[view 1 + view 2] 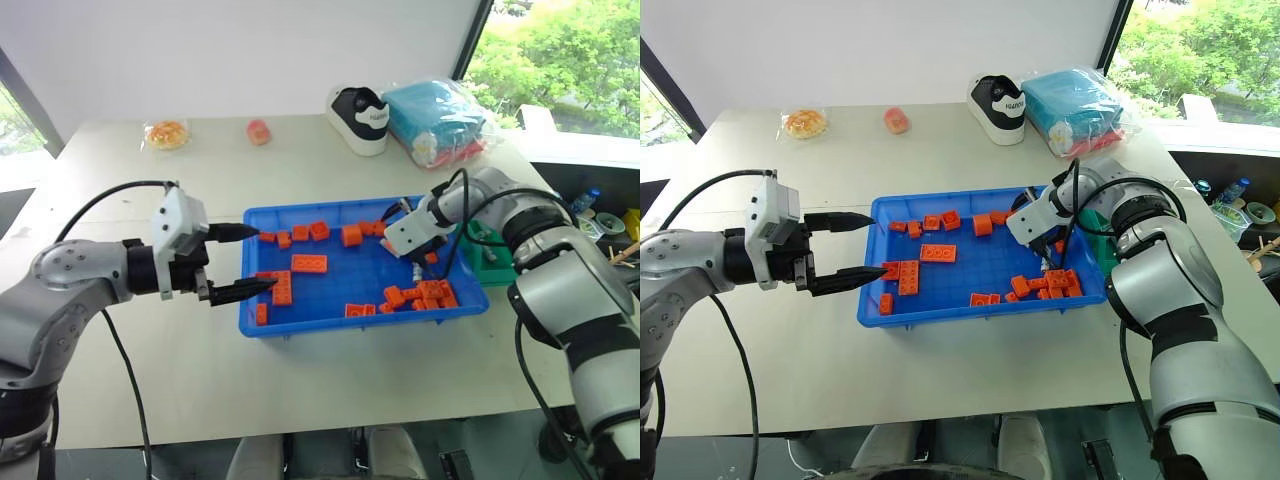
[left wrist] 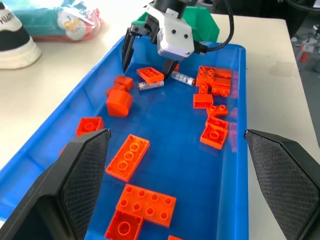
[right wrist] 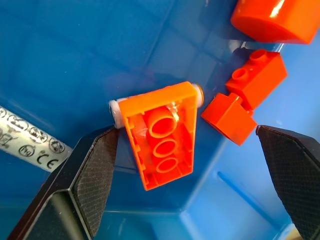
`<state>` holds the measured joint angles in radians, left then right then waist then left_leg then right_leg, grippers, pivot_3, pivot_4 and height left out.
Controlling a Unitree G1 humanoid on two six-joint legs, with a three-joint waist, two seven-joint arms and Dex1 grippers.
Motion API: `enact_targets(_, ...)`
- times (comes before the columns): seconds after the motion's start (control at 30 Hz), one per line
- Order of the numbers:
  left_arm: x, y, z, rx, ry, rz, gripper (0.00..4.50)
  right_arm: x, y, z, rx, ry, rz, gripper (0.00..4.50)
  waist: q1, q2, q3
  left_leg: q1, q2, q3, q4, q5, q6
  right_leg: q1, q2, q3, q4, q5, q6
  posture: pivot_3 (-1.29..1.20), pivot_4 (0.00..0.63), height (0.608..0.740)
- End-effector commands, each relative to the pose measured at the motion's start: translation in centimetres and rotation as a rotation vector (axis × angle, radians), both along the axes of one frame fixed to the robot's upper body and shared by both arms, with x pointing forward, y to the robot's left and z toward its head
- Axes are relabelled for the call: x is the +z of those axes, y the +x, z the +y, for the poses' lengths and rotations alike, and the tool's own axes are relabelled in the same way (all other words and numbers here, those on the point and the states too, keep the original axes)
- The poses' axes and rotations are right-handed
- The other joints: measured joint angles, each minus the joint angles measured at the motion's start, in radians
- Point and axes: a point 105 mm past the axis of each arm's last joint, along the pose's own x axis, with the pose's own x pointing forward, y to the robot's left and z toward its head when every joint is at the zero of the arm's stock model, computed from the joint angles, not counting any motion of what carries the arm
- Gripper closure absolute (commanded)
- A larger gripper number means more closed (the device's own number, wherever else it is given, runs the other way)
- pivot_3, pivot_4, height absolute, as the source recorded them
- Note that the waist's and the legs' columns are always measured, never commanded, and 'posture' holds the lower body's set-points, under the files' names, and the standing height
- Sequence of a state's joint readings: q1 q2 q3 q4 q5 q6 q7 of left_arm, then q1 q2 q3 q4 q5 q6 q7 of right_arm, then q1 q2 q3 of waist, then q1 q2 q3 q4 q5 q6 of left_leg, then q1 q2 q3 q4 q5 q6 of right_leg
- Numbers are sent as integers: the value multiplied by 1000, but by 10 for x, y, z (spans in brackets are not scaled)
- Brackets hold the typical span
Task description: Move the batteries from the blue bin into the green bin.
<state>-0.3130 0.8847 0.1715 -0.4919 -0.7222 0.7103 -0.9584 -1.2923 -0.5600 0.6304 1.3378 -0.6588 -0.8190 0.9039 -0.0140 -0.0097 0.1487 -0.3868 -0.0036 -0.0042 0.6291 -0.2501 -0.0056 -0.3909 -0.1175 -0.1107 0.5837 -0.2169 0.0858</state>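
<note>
Right gripper jaws spread wide, nothing held, tips down inside the blue bin at its far right. An orange brick lies upside down between the fingers, on top of one battery. Second battery lies just beside it on the bin floor. Green bin sits right of the blue bin, touching it. Left gripper empty, jaws apart, hovering level at the blue bin's left edge.

The pale table carries the blue bin, green bin, shoe and bagged items.
</note>
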Motion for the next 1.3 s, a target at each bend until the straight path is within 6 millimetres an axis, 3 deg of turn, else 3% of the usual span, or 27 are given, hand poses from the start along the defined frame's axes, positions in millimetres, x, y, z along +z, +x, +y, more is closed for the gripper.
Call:
enact_targets(0.03,9,-1,-2,-17,5,-39,0,-4,-3,3,7,26,24,582,-1,0,0,0,0,0,0,0,0,0,0,0,0,0,0,0,150,711)
enact_targets(0.17,9,1,-3,-20,3,-43,0,-3,-3,3,3,53,24,2371,-3,0,0,1,0,0,0,0,0,1,0,0,0,0,0,0,150,711)
enact_targets(0.47,8,3,-6,-31,-2,-52,0,17,-6,4,23,167,13,2371,0,1,0,1,0,0,0,0,0,1,0,0,1,0,0,0,150,711)
enact_targets(0.63,6,3,-4,-31,3,-52,0,47,-20,30,120,391,95,2371,-3,1,1,1,0,0,0,0,0,1,0,0,1,0,0,0,150,711)
enact_targets(0.77,6,5,-3,-28,3,-57,0,52,-33,59,204,513,150,2371,0,0,0,3,1,0,0,0,0,3,0,0,1,0,0,0,150,711)
enact_targets(0.8,7,6,-4,-28,2,-59,0,53,-39,74,218,570,186,2371,0,0,0,3,1,0,0,0,1,3,0,0,1,0,0,0,150,711)
enact_targets(0.87,8,7,-5,-32,2,-63,0,47,-48,86,246,558,202,2371,2,0,0,3,1,0,0,0,1,3,0,0,2,0,0,0,150,711)
enact_targets(0.93,9,6,-5,-36,6,-65,0,43,-49,80,218,510,215,2371,6,1,1,2,0,0,1,0,1,1,-1,0,8,0,0,0,150,711)
enact_targets(1.03,9,6,-2,-33,18,-64,0,50,-32,64,73,536,199,2371,13,0,0,2,-1,0,2,-1,1,1,-2,0,8,0,0,0,150,711)
enact_targets(1.13,9,6,0,-24,22,-65,0,50,-23,35,-77,526,218,2371,15,0,0,2,-1,0,2,-1,1,1,-2,0,8,-1,-1,0,150,711)
enact_targets(1.3,6,4,1,-18,20,-59,0,38,-34,-9,-170,425,273,2371,17,0,0,2,-1,0,1,-1,1,0,-1,0,8,0,0,0,150,711)
